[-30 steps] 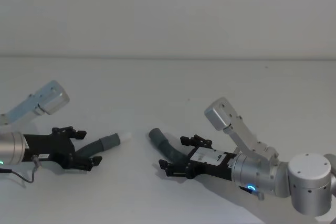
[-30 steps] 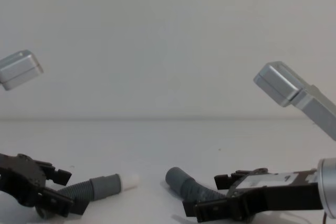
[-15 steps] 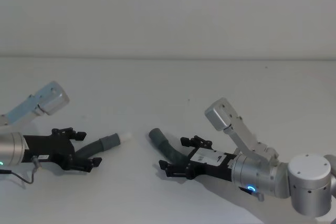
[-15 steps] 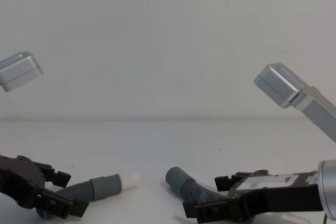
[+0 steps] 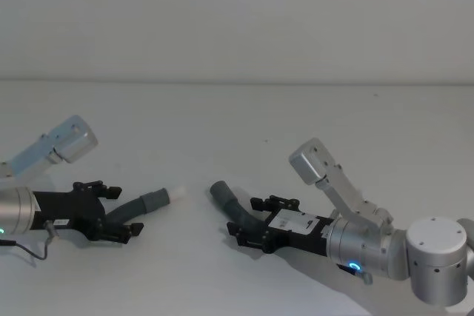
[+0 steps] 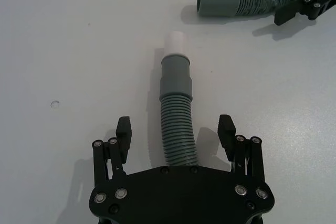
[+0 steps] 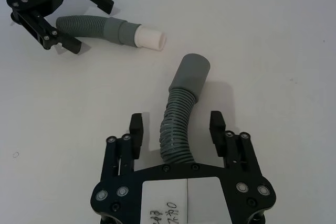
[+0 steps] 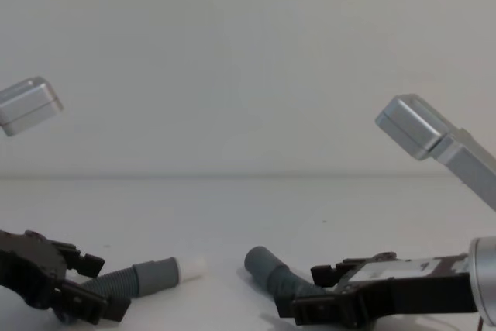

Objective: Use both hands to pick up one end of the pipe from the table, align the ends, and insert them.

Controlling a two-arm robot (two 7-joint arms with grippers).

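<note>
Two hose pieces of the pipe lie on the white table [image 5: 244, 116]. The lighter hose [image 5: 144, 202] ends in a grey collar [image 6: 175, 77] with a white spigot [image 6: 174, 41]. My left gripper [image 5: 122, 211] is open, its fingers either side of the ribbed part [image 6: 177, 129] without touching. The darker hose [image 5: 231, 203] bends up to a plain socket cuff [image 7: 191, 72]. My right gripper [image 5: 246, 217] straddles its ribbed part [image 7: 177, 124], also open, with gaps on both sides. The two smooth ends face each other a short way apart.
The table is bare around the hoses, with a pale wall behind it. The silver upper link of each arm [image 8: 29, 105] [image 8: 422, 128] rises above its gripper. A cable [image 5: 29, 246] loops by the left wrist.
My right gripper has begun to close around the darker hose. My left gripper has sunk a little toward the table. Both hoses lie where they were.
</note>
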